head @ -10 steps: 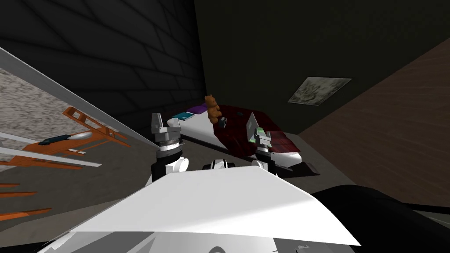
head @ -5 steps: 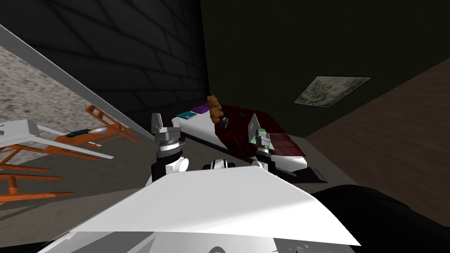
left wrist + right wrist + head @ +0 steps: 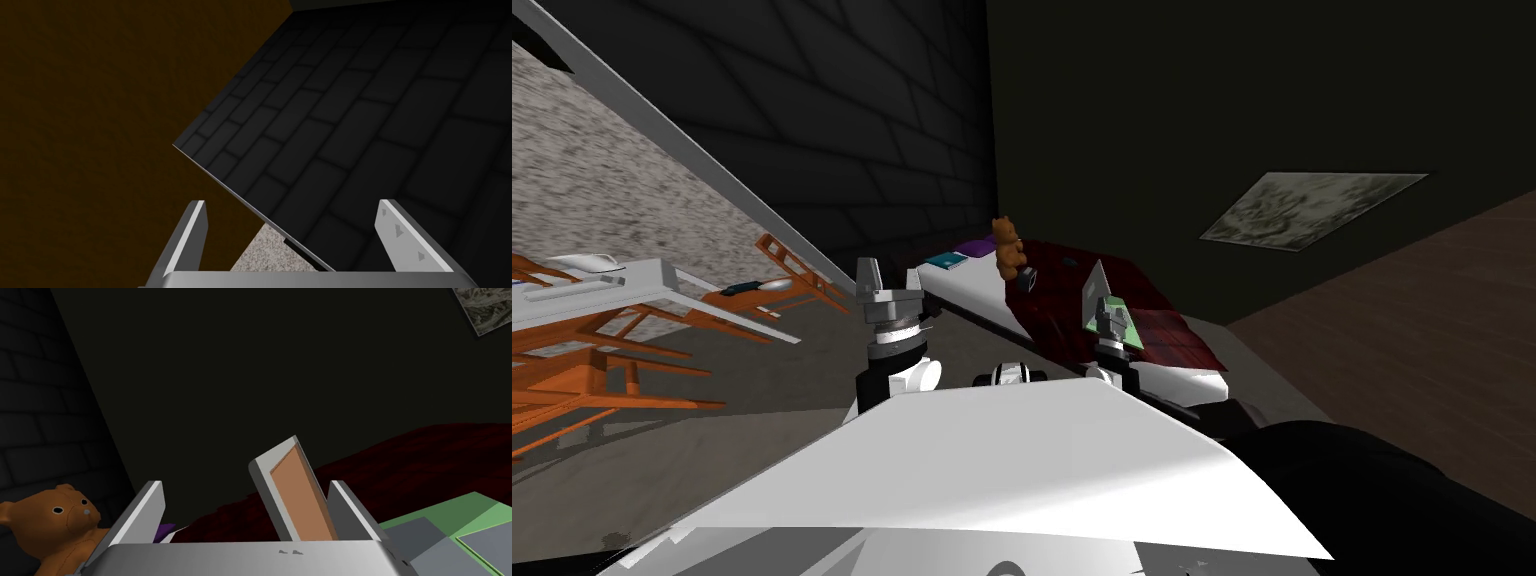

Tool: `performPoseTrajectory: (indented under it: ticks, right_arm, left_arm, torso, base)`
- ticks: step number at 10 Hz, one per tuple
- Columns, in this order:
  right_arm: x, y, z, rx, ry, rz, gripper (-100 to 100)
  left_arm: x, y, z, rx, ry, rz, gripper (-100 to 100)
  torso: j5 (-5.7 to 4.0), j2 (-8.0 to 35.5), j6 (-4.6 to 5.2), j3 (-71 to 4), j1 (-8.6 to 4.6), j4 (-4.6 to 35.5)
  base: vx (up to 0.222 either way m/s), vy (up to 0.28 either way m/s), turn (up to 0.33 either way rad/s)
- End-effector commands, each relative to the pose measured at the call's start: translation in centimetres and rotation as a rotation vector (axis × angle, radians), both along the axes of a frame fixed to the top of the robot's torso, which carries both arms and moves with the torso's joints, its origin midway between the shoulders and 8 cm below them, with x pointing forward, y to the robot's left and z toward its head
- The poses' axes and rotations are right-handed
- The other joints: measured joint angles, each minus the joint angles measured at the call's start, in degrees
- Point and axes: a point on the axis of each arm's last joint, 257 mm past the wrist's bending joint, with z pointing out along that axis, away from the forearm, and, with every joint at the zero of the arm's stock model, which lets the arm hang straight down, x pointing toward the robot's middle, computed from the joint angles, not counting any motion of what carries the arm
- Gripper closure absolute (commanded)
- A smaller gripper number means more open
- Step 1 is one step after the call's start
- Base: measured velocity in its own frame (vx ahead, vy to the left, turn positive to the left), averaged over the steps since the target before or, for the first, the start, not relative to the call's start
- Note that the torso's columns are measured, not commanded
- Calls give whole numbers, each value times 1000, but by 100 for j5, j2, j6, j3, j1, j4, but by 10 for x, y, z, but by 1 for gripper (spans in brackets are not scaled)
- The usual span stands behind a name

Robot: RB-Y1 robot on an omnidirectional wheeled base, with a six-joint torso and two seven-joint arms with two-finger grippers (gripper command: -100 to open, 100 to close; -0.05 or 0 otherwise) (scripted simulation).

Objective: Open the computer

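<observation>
Obs.: In the head view the computer (image 3: 1097, 292) sat just right of centre frame, on the red blanket (image 3: 1057, 300) of the bed (image 3: 962, 290), with a teddy bear (image 3: 1006, 245) up and to its left. Its lid (image 3: 295, 493) was already raised, standing steeply and leaning a little, orange-brown screen face showing. The green base (image 3: 450, 523) lay flat beside it.

Tool: Your right gripper (image 3: 1110, 318) was right at the computer. In the right wrist view the right gripper (image 3: 246, 485) had its jaws spread wide. The lid rose between the two fingers, nearer one of them. Whether that finger touched the lid's edge could not be told, but nothing was clamped. The teddy bear (image 3: 55, 523) sat off beyond the other finger.

Your left gripper (image 3: 890, 280) was held up left of centre frame, well apart from the bed. The wrist view showed the left gripper (image 3: 295, 205) spread wide and empty.

Step, by judgement: opening was well under way, with the lid past halfway.

Next: if more angle is wanted, you would need a light push on the lid's upper edge, away from the base, along the hinge arc. Keep the base from sliding on the blanket. Otherwise, back the right hand straight off without knocking the lid.
</observation>
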Motion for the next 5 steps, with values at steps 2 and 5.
performPoseTrajectory:
  ticks: [2,5]
  right_arm:
    - [-1,-8,-11,103,-18,23,-100]
    - [-4,-17,-23,213,-37,40,-100]
  left_arm:
    - [0,0,0,0,0,0,0]
    - [0,0,0,0,0,0,0]
  torso:
    - [1,0,0,0,2,0]
    - [0,0,3,0,1,0]
  base:
    - [-14,-29,119]
    - [-13,-28,112]
